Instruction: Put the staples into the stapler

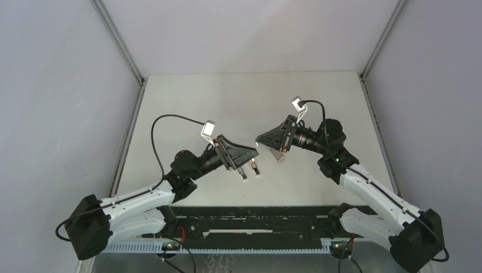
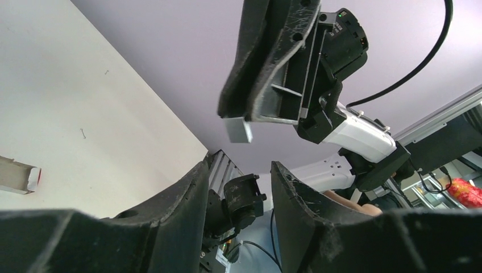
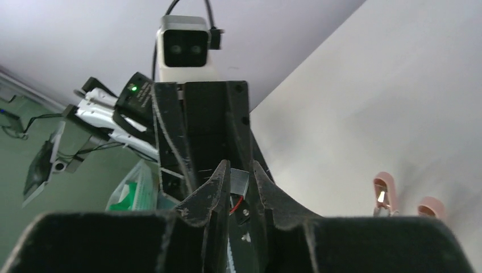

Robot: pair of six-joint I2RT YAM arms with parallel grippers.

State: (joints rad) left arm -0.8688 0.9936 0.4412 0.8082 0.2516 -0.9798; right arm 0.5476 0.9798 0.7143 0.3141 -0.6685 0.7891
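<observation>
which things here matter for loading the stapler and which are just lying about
job: staples in the right gripper; two pink staplers on the table
lying about: staple box; green packet in the background

Pale off-white table [image 1: 227, 102] fills the centre, matte, under soft even light. Plain lavender-grey back wall [image 1: 244, 34] at 12 o'clock. Matching left side panel [image 1: 51, 114] at 9 o'clock, right side panel [image 1: 432, 102] at 3 o'clock. Aluminium left frame post [image 1: 119, 42] rises from the far table corner at 11 o'clock, right frame post [image 1: 383, 37] at 1 o'clock. Black rail [image 1: 256, 224] runs along the near edge at 6 o'clock, with a white slotted strip [image 1: 131, 245] below it at 7 o'clock. In the left wrist view there is room clutter at 4 o'clock, including a red item [image 2: 466, 193] too blurred to identify. In the right wrist view a green surface [image 3: 34, 227] sits at 8 o'clock.
</observation>
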